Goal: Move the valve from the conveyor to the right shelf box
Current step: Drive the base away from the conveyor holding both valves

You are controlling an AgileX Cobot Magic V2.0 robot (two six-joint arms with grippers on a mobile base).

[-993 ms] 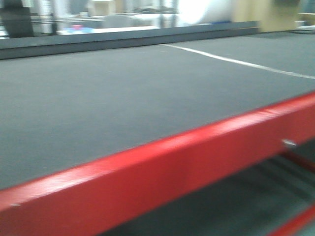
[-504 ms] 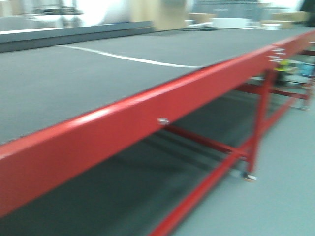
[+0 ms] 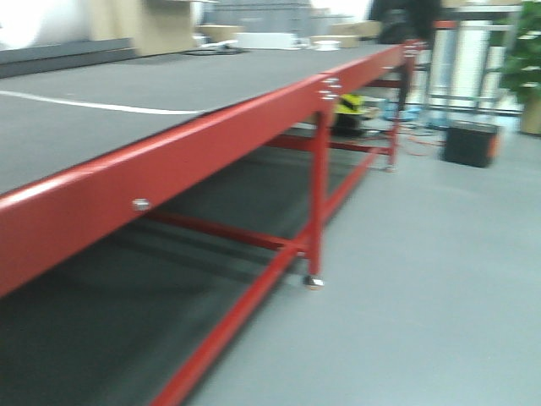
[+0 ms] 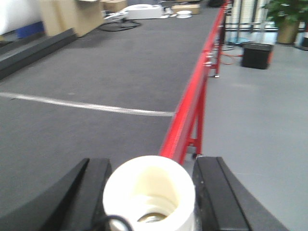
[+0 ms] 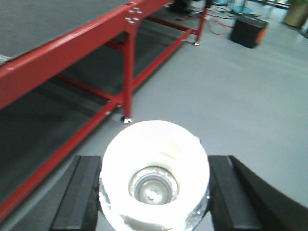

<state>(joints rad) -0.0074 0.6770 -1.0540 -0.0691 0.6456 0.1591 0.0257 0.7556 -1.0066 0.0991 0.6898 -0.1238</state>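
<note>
While we are looking along the conveyor (image 3: 127, 85) and its red frame (image 3: 220, 139), our left gripper (image 4: 150, 163) is holding an off-white valve (image 4: 149, 187) snug between its black fingers (image 4: 94, 187), above the belt's edge. Our right gripper (image 5: 155, 161) is clamping a second valve (image 5: 155, 180), silvery at its centre, over the grey floor (image 5: 240, 96) beside the frame.

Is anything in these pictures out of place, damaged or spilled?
Nothing stands out. The conveyor belt lies flat; a thin pale line crosses it, perhaps a seam. The left gripper and right gripper each hold a valve squarely.
</note>
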